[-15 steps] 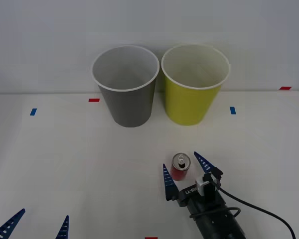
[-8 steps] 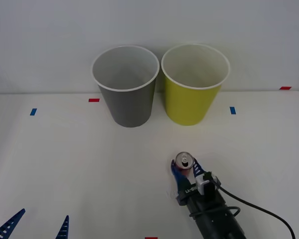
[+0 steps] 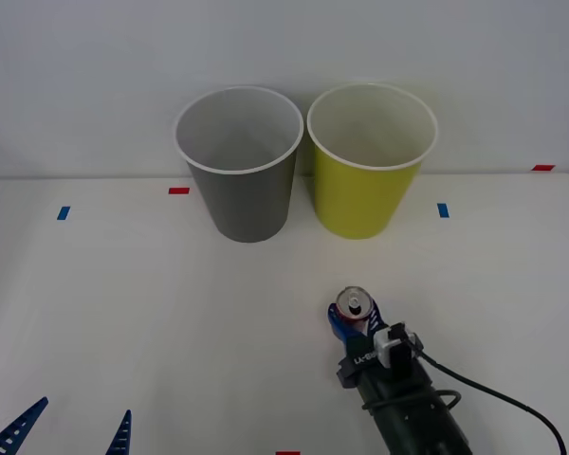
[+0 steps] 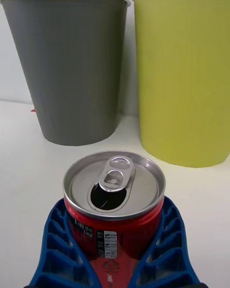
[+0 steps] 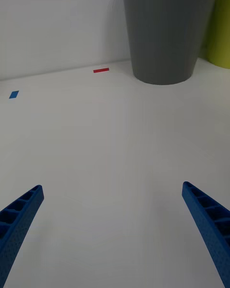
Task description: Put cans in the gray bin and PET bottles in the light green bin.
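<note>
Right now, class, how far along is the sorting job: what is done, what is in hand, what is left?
Done: nothing shows in the gray bin or light green bin. In hand: the right gripper is shut on the red can, upright in front of the bins. Left: carrying it into the gray bin. The left gripper waits open at the table's near edge.

Blue fingers [image 4: 57, 249] cover the red can's [image 4: 114, 211] lower sides; picture edges crop the light green bin [image 4: 184, 72] and left claw [image 3: 71, 431].
</note>
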### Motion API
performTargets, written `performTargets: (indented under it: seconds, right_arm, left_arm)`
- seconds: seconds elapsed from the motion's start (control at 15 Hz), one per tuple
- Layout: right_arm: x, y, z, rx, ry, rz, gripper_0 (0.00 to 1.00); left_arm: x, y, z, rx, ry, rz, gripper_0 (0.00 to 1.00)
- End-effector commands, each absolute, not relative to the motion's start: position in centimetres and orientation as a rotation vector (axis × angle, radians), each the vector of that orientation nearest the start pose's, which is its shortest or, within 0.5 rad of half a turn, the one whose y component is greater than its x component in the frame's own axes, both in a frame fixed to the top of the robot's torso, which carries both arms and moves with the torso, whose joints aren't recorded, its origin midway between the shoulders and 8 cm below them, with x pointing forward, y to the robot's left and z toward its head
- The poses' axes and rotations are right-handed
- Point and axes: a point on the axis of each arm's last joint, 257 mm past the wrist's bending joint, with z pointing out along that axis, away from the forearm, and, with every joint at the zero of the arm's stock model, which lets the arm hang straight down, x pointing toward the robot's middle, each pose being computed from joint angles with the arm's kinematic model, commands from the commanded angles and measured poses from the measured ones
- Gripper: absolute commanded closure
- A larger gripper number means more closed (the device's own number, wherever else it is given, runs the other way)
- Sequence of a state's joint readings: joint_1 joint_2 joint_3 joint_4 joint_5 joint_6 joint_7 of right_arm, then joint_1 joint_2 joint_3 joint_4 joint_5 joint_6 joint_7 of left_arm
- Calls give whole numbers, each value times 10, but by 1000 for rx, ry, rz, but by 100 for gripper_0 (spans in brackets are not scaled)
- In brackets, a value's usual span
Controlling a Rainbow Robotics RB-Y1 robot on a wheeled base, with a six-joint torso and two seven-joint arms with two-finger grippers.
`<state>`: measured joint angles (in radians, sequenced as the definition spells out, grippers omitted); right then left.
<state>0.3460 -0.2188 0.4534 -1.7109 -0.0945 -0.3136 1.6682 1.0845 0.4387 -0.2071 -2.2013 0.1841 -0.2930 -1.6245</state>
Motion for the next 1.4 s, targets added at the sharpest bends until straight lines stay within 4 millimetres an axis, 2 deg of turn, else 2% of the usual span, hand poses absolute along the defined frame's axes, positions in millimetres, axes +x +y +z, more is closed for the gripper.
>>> performTargets:
  seconds: [0.07, 0.6, 0.67, 1.07, 1.33, 1.4]
  right_arm:
    - [395, -91, -233, -355, 1554, 242, 100]
    - [395, -68, -129, -379, 1673, 322, 100]
    - [396, -65, -111, -384, 1675, 325, 100]
    - [410, -41, -31, -402, 1546, 430, 100]
    - [424, -19, 12, -407, 1558, 460, 100]
    - [427, -14, 17, -417, 1559, 469, 100]
  left_arm:
    - [232, 264, -262, 156, 1772, 12, 0]
    - [232, 264, -262, 156, 1772, 12, 0]
    - [232, 264, -262, 156, 1772, 12, 0]
    - [232, 264, -262, 156, 1772, 12, 0]
    - [232, 264, -262, 156, 1772, 12, 0]
    - [232, 264, -262, 156, 1772, 12, 0]
